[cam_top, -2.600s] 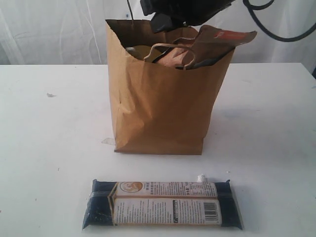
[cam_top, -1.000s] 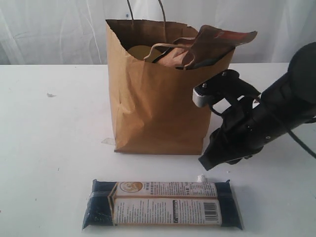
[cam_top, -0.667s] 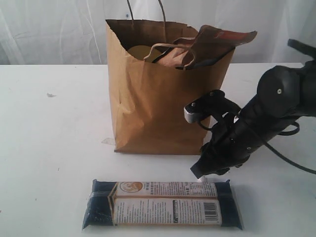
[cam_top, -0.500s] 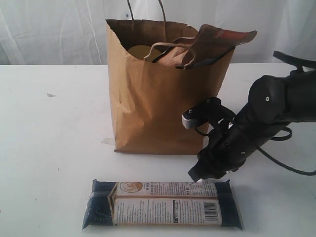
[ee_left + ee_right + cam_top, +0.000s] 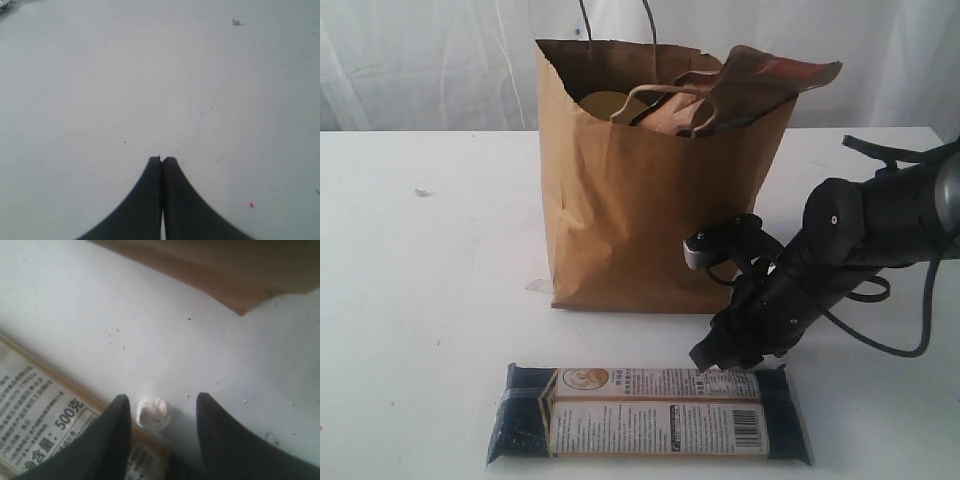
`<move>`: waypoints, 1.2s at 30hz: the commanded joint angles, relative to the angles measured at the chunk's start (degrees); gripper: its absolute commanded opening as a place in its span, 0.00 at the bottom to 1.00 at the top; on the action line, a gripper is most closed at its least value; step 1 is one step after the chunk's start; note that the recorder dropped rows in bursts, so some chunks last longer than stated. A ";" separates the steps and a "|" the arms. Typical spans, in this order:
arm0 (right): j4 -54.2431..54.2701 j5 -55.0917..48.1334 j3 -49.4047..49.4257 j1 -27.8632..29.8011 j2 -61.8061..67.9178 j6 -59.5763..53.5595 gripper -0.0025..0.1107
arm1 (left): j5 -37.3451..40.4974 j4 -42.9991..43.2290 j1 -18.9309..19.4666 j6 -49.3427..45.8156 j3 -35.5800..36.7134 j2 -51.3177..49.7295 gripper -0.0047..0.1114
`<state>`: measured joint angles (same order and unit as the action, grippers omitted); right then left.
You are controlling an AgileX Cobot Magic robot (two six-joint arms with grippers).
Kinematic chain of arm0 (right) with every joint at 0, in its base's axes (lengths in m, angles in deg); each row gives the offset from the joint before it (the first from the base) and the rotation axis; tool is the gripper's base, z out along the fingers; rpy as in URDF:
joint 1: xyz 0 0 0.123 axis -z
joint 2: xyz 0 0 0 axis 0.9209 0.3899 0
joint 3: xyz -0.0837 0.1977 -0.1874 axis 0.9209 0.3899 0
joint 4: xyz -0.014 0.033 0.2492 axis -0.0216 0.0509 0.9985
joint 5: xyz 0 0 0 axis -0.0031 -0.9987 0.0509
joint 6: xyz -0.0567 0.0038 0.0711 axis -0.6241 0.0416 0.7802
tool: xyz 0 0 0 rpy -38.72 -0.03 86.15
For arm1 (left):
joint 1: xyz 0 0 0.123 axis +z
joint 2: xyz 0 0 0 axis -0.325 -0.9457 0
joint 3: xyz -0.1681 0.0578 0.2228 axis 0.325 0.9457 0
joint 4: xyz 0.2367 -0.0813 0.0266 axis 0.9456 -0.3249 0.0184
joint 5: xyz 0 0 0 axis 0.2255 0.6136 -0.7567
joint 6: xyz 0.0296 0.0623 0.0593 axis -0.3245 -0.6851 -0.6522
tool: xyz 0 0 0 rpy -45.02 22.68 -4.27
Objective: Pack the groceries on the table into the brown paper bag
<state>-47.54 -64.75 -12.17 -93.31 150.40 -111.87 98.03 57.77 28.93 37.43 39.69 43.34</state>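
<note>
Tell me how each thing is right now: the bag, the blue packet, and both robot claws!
brown paper bag: standing upright, top open, things inside.
brown pouch: poking out of the bag's top.
long dark-blue packet: lying flat on the table, not packed yet.
right gripper: open, low at the packet's edge.
left gripper: shut, over bare table.

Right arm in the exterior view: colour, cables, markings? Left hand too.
Right arm: matte black, rounded links, loose black cables, greyish module at the wrist; no markings legible. Right hand and left hand: black, tapered fingers.
</note>
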 commanded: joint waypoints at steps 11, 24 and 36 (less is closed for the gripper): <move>3.22 1.78 0.15 -0.03 3.22 -0.18 0.37 | -0.26 0.02 -0.42 0.01 0.00 0.28 0.04; 3.22 0.69 0.15 -0.03 2.30 1.29 0.11 | -0.26 0.02 -0.42 0.01 0.00 0.28 0.04; 2.87 -6.29 0.15 -0.03 -4.65 2.69 0.02 | -0.26 0.02 -0.42 0.01 0.00 0.28 0.04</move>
<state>-44.48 -68.26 -12.17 -93.31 148.38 -109.90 98.03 57.77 28.93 37.43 39.69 43.34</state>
